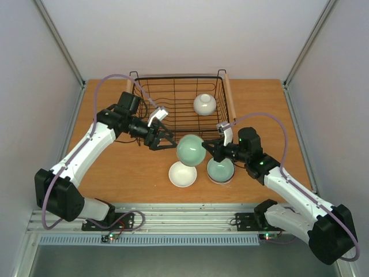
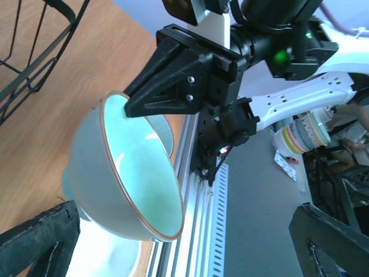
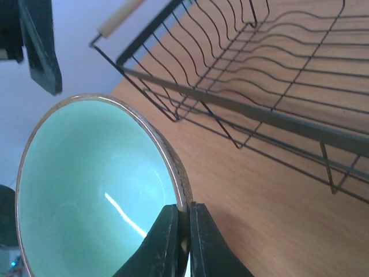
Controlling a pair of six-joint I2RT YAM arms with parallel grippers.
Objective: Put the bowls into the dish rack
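Scene: I'm looking down on my 2-arm rig at a wooden tabletop (image 1: 115, 167), w/ a black wire dish rack (image 1: 173, 109) at far centre.
Held mint bowl (image 1: 191, 149): pale green, tilted on its side. It's just outside the rack's near wall, between both sets of jaws.
Right jaws: clenched on the held mint bowl's rim. My R wrist cam shows the rim pinched between the fingertips (image 3: 164, 236), w/ the bowl's inside facing that cam.
Left jaws: spread wide, gripping nothing, just left of the held mint bowl. I can't tell if a pad touches it.
Racked white bowl (image 1: 204, 104): sits inside the rack, near the right-hand wooden handle (image 1: 229, 95).
Loose white bowl (image 1: 183, 174): upright on the tabletop, just nearer me than the held one.
Second mint bowl (image 1: 220, 169): on the tabletop, just right of the loose white bowl.
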